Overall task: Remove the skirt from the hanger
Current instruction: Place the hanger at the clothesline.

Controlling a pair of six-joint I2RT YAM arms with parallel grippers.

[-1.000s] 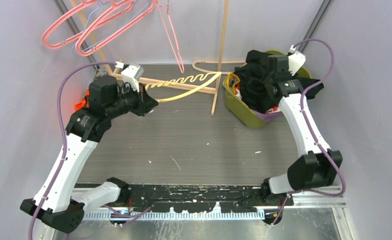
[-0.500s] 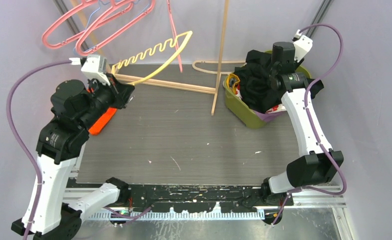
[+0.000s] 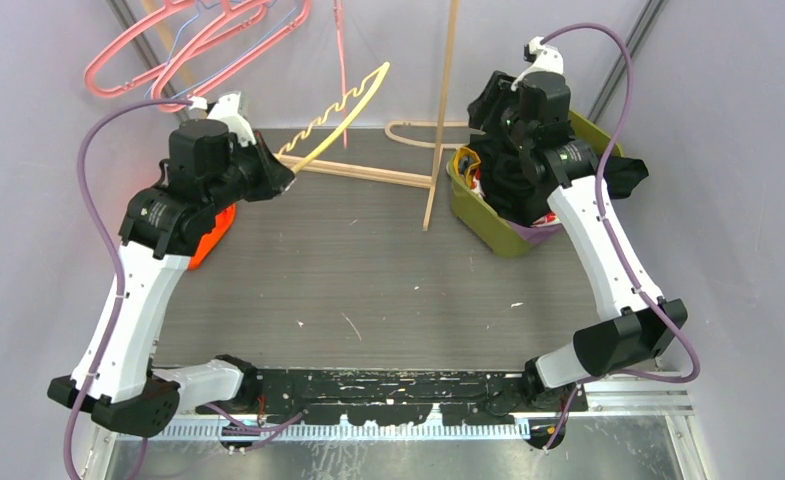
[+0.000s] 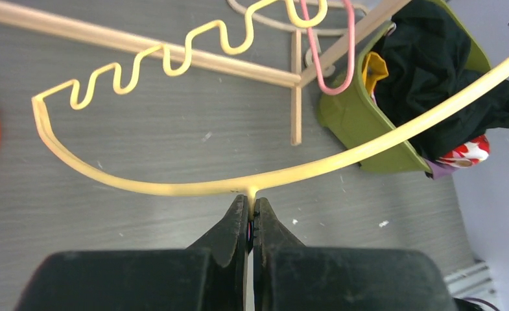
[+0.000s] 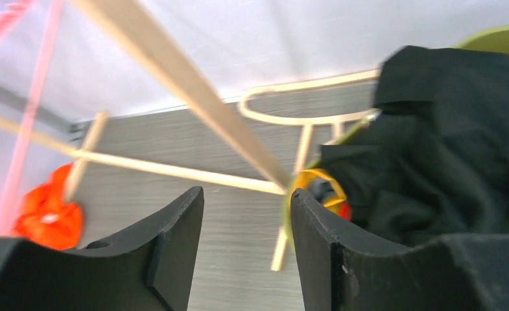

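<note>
My left gripper (image 3: pixel 286 172) is shut on the hook stem of a bare yellow hanger (image 3: pixel 340 112) with a wavy bar and holds it up over the table's back left. The left wrist view shows the jaws (image 4: pixel 251 202) pinched on the stem under the hanger's arc (image 4: pixel 174 188). A black garment (image 3: pixel 513 178) lies heaped in the green bin (image 3: pixel 498 240) at the back right; it also shows in the left wrist view (image 4: pixel 433 71) and the right wrist view (image 5: pixel 446 149). My right gripper (image 3: pixel 486 100) is open and empty above the bin's left side, jaws apart (image 5: pixel 246 214).
A wooden rack (image 3: pixel 438 120) stands at the back, with its base bar on the table. Pink hangers (image 3: pixel 188 40) hang at the top left and one pink hanger (image 3: pixel 341 40) hangs near the yellow one. An orange cloth (image 3: pixel 211 232) lies at the table's left edge.
My left arm has raised the yellow hanger slightly and shifted it a little. My right gripper has risen from the black garment in the bin and shifted left.
</note>
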